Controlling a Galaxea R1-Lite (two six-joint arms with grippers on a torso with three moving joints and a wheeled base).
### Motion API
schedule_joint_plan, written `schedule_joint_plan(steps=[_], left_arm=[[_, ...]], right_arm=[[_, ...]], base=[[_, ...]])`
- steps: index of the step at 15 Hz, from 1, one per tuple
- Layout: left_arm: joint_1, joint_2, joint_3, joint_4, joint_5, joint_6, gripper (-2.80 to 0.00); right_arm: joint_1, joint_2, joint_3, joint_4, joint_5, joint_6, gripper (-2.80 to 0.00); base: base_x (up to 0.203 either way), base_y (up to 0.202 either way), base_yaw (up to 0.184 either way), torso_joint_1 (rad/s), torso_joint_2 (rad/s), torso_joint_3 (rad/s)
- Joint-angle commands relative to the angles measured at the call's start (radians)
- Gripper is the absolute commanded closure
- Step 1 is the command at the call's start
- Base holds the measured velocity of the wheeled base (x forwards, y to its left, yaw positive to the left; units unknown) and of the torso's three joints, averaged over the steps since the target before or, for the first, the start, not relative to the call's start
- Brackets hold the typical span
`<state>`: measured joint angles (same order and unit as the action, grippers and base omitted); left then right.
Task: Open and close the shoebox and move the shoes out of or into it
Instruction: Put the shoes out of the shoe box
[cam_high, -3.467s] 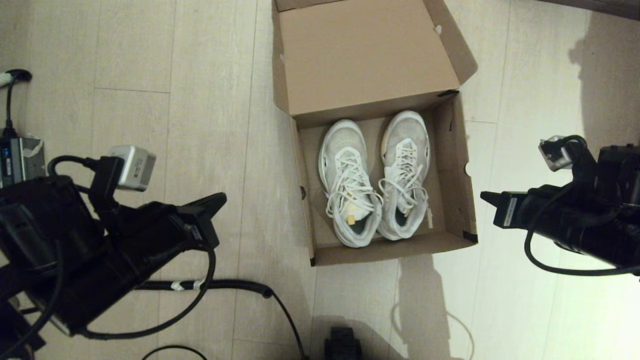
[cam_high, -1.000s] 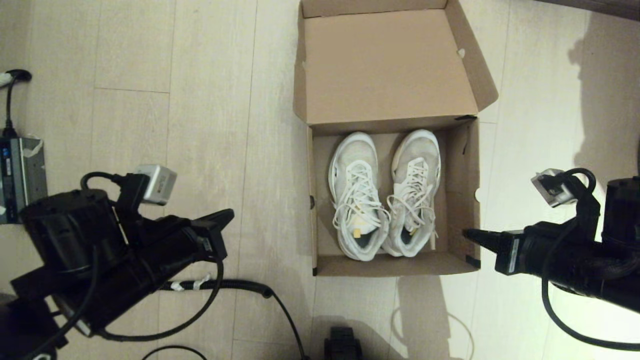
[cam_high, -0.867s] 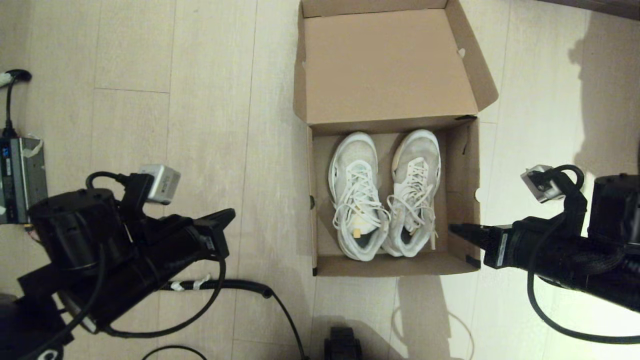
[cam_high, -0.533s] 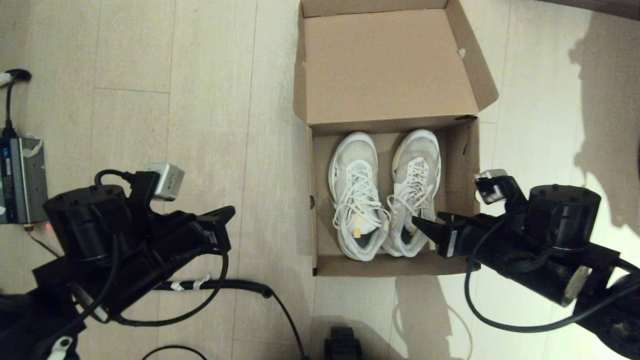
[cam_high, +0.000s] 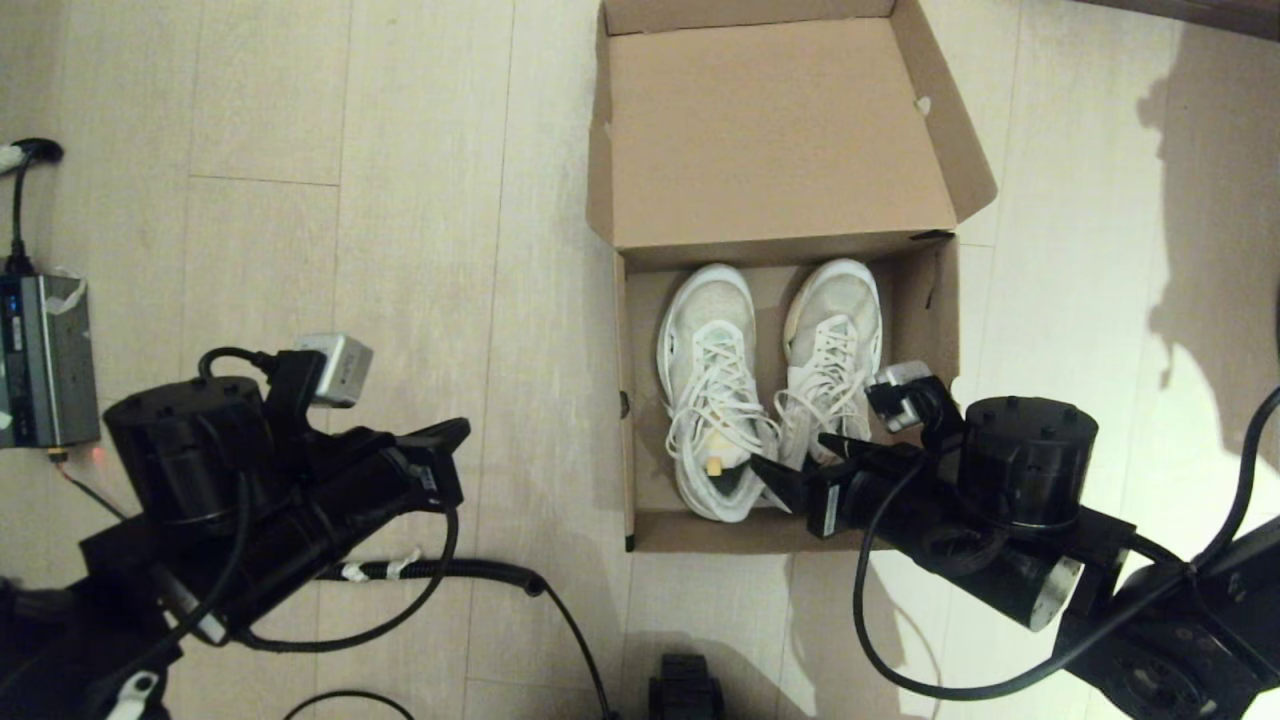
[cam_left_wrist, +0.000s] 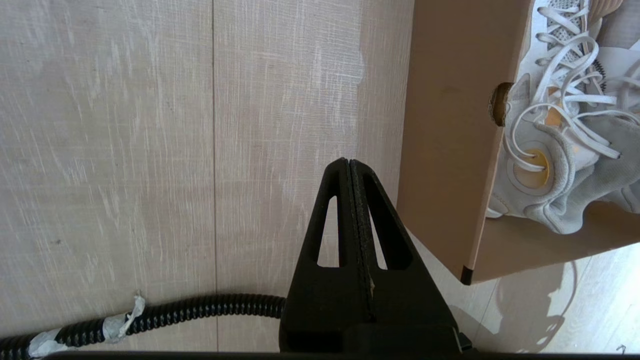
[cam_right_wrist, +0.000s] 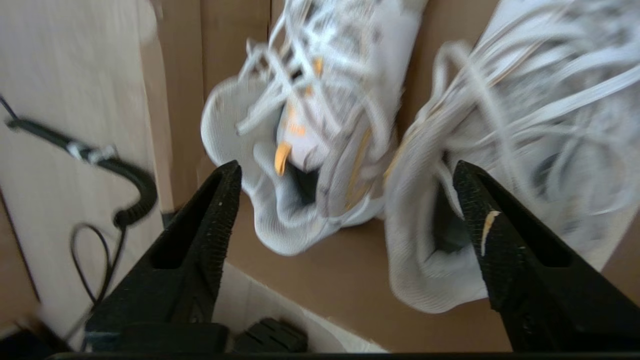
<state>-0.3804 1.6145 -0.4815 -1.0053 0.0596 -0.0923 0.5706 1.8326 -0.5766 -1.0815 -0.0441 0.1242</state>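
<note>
— What do we see in the shoebox (cam_high: 905, 300)?

— The shoes (cam_high: 765, 380), side by side, lid back. Our right gripper (cam_high: 800, 470) hangs over their heels, fingers spread wide, holding nothing.

— And our left gripper (cam_left_wrist: 348, 170)?

— Pressed together, beside the shoebox.

Black arms (cam_high: 990, 500) with looping black cables and small silver wrist cameras (cam_high: 335, 357).

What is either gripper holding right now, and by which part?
Nothing. The right gripper is open above the heels of the shoes in the shoebox; the left gripper is shut and empty beside the box.
</note>
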Motion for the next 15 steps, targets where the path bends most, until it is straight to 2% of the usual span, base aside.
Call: schedule_joint_plan(steps=[1, 6, 11, 15], left_arm=[[0.008, -0.004, 0.009, -0.006, 0.000, -0.001, 0.00], [0.014, 0.011, 0.050, -0.072, -0.006, -0.026, 0.00], [0.014, 0.030, 0.058, -0.082, -0.004, -0.047, 0.00], [0.027, 0.030, 0.094, -0.097, -0.004, -0.056, 0.00]], right_arm=[[0.013, 0.036, -0.005, -0.007, -0.009, -0.009, -2.80], [0.022, 0.134, -0.061, -0.014, -0.087, -0.048, -2.80], [0.022, 0.250, -0.125, -0.124, -0.185, -0.122, -2.80], [0.022, 0.282, -0.142, -0.144, -0.200, -0.132, -2.80]], base=[[0.000, 0.000, 0.000, 0.000, 0.00, 0.000], [0.000, 0.000, 0.000, 0.000, 0.00, 0.000], [0.000, 0.000, 0.000, 0.000, 0.00, 0.000], [0.000, 0.000, 0.000, 0.000, 0.00, 0.000]])
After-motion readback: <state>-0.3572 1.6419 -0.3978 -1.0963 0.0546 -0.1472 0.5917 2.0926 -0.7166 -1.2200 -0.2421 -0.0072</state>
